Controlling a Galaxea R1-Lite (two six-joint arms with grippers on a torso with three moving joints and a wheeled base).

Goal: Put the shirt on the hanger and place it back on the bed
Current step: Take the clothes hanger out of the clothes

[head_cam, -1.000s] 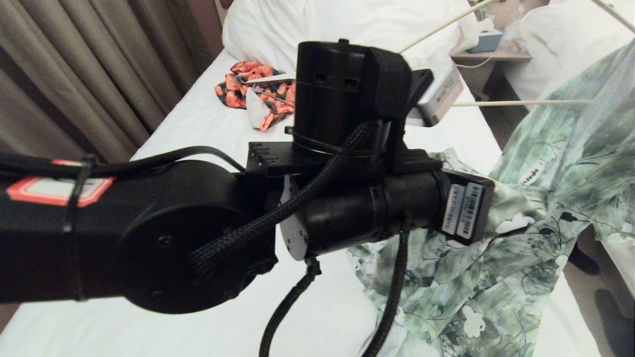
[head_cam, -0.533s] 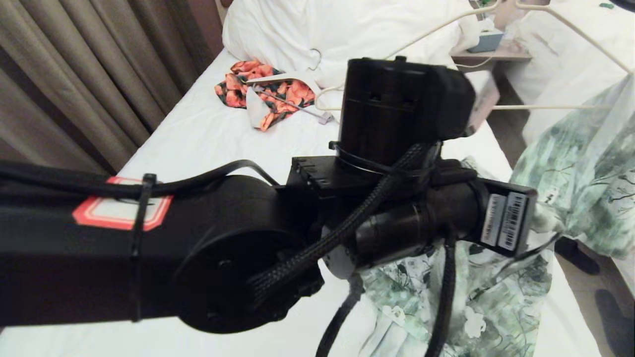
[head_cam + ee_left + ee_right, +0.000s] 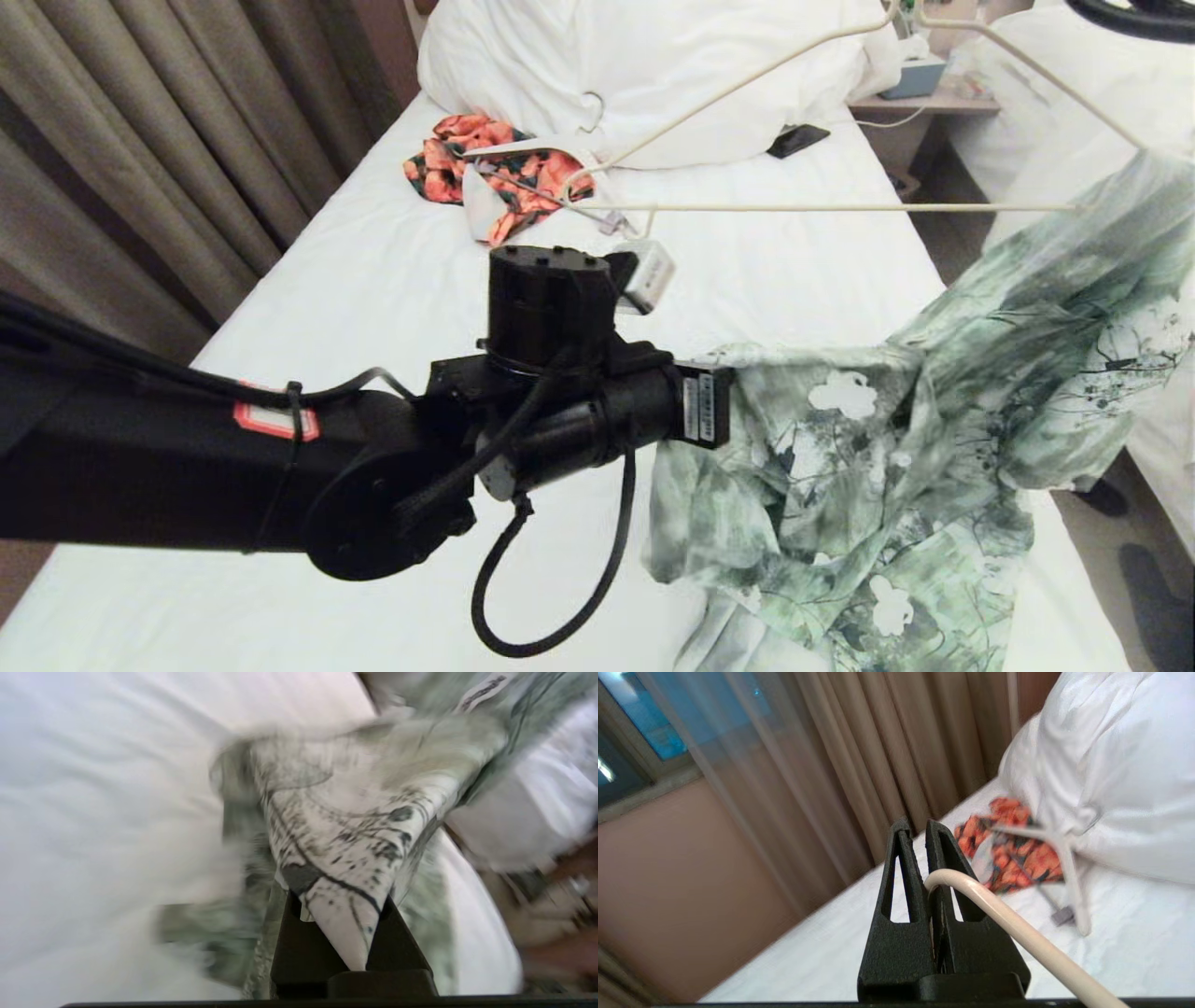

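On the far left of the bed (image 3: 373, 271), an orange floral garment (image 3: 495, 177) with a white hanger lies idle near the pillows (image 3: 653, 65); keep clear of it. Nearer, the left arm reaches across the sheet, and the left gripper (image 3: 343, 933) is clamped on a fold of the shirt (image 3: 887, 467), which bunches and drapes from mid-bed up toward the right. Above it the hanger (image 3: 822, 207) hangs in the air, its bar running left to right; one shoulder on the right appears already inside the cloth. The right gripper (image 3: 927, 858) is pinched shut on the hanger's hook. As I judge it, the step is threading the free left shoulder into the shirt. To do it well, keep the hanger level and steady, draw the held fabric wide toward the bare left end, and avoid tugging hard enough to pull the cloth off the right shoulder.
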